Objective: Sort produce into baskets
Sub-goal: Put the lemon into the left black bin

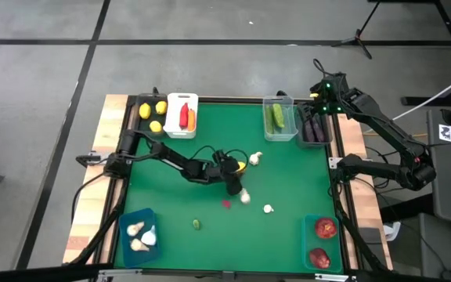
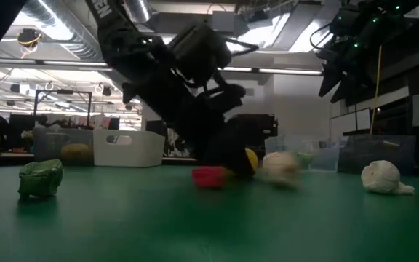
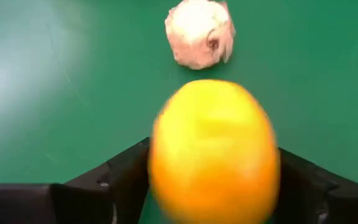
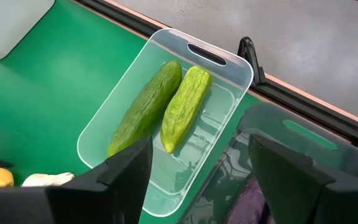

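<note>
My left gripper (image 1: 239, 167) reaches to the middle of the green table and is closing on a yellow lemon (image 3: 213, 143), which also shows low behind the dark fingers in the low view (image 2: 251, 160). A white garlic bulb (image 3: 199, 32) lies on the mat just beyond the lemon. My right gripper (image 4: 197, 180) hangs open and holding nothing over the clear basket (image 4: 229, 59), where two green cucumbers (image 4: 166, 106) lie on the basket's floor. My left gripper has the lemon between its two fingers, one finger (image 3: 129, 174) on each side of it (image 3: 160, 168). The fingers come slanting down from the table's left. The lemon sits low at the mat; whether it rests on it I cannot tell.
Loose on the mat are two more garlic bulbs (image 1: 245, 197) (image 1: 268, 208), a red piece (image 1: 227, 204) and a small green piece (image 1: 196, 224). Baskets line the edges: lemons (image 1: 151, 116), white with chili and carrot (image 1: 182, 115), eggplants (image 1: 313, 125), teal with garlic (image 1: 138, 231), teal with red fruits (image 1: 322, 241).
</note>
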`<action>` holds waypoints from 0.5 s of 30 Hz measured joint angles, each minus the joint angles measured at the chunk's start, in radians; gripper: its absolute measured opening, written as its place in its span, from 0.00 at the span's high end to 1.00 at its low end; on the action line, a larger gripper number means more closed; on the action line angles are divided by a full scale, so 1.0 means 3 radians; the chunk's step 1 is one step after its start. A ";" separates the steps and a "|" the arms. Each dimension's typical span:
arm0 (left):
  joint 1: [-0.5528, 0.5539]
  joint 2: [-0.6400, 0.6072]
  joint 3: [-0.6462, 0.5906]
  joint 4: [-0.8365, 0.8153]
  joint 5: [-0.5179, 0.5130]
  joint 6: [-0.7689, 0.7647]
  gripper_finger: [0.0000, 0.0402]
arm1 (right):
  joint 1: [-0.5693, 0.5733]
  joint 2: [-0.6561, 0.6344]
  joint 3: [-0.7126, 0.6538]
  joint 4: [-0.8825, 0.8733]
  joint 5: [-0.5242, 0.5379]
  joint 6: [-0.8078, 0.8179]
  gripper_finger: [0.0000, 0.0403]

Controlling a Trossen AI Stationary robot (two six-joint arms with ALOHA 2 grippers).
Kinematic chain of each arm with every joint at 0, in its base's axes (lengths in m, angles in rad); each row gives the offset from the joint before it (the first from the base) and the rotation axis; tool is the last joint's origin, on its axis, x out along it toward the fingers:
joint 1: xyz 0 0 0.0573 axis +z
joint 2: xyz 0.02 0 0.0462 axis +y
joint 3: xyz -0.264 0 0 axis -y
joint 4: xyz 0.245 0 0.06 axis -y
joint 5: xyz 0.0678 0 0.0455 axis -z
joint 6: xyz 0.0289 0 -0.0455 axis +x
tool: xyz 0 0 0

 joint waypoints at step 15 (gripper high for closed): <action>0.0008 -0.0222 0.0244 -0.0092 -0.0027 0.0081 0.55 | 0.0001 0.0000 0.0000 -0.0032 0.0000 -0.0001 0.34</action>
